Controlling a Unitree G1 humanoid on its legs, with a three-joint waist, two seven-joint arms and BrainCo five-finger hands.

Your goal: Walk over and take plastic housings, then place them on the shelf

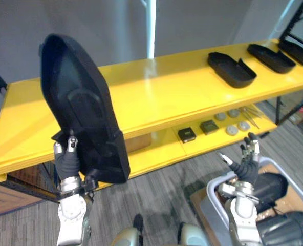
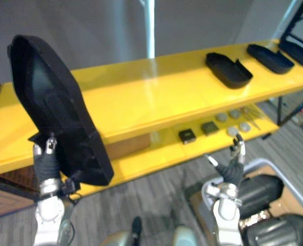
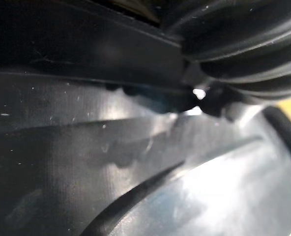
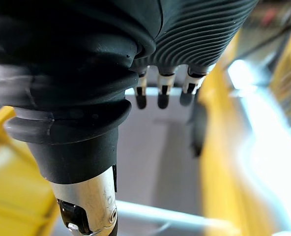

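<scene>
My left hand (image 1: 67, 160) is shut on the lower edge of a big black plastic housing (image 1: 82, 102), thumb on its near face, holding it upright in front of the yellow shelf (image 1: 156, 87). Up close the housing's glossy inner surface (image 3: 86, 162) lies right against the hand's ribbed cover (image 3: 244, 49). Three more black housings (image 1: 231, 68) lie in a row on the right part of the shelf's top board. My right hand (image 1: 247, 166) hangs open low on the right, its fingers (image 4: 162, 93) straight, holding nothing.
A grey bin (image 1: 215, 192) with more black housings (image 1: 269, 187) stands on the floor under my right hand. The lower yellow board (image 1: 161, 148) carries small black squares (image 1: 186, 135) and round silver discs (image 1: 232, 129). A dark rack (image 1: 300, 20) stands at the far right.
</scene>
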